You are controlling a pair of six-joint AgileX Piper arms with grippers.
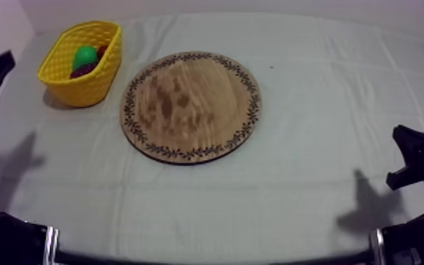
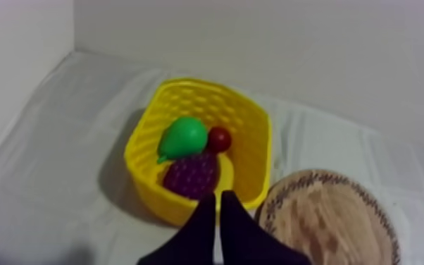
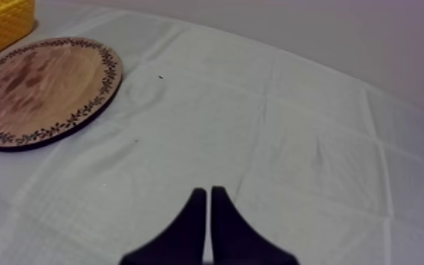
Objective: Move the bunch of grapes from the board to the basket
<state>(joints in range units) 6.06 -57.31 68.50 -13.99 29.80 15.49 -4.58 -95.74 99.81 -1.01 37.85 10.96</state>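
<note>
The purple bunch of grapes (image 2: 192, 175) lies inside the yellow basket (image 2: 256, 121), beside a green pear (image 2: 183, 137) and a small red fruit (image 2: 220, 139). In the top view the basket (image 1: 88, 89) stands at the far left with the grapes (image 1: 82, 71) in it. Nothing lies on the round wooden board (image 1: 190, 106) in the middle of the table. My left gripper (image 2: 217, 202) hovers high above the table, away from the basket, shut on nothing, and appears at the table's left edge (image 1: 2, 63). My right gripper (image 3: 208, 194) is shut on nothing over bare cloth at the right (image 1: 406, 158).
The wooden board (image 2: 331, 220) lies right next to the basket. From the right arm's side, the board (image 3: 42, 88) and a corner of the basket (image 3: 0, 25) are far off across open cloth. A wall rises behind the table.
</note>
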